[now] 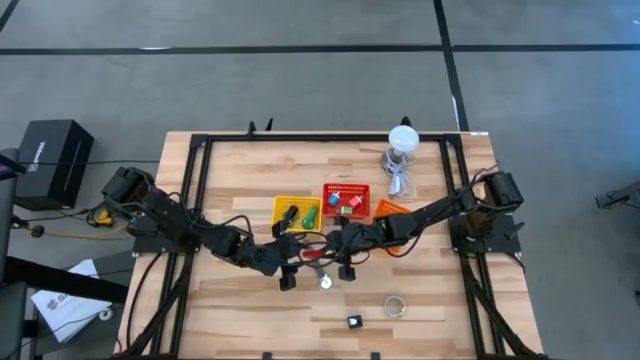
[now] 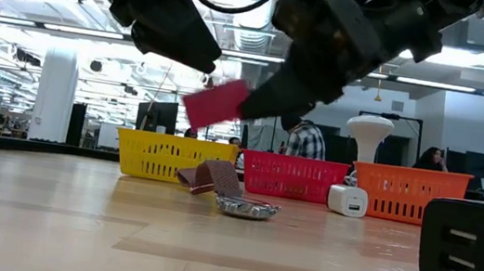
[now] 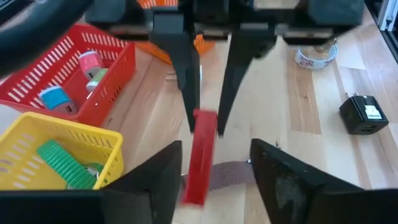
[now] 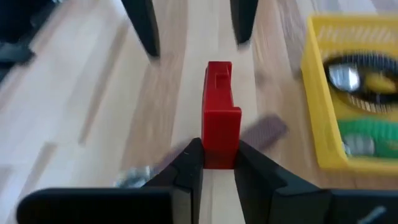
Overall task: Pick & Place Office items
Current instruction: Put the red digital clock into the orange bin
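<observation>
Above table centre, right end effector (image 4: 219, 163) pinches red block (image 4: 220, 118); left end effector (image 3: 211, 171) apparently apart.

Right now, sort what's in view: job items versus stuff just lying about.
Job: red block in right gripper, brown strip, black plug, pale ring-shaped band.
Lying about: white-topped device with coiled cable, black box.

I see bright, even overhead light, ceiling strip lamps (image 2: 69, 28) glaring behind the table (image 1: 420, 300), soft shadows beneath my arms, and motion blur smearing the yellow basket (image 4: 373, 37) and wood grain.
</observation>
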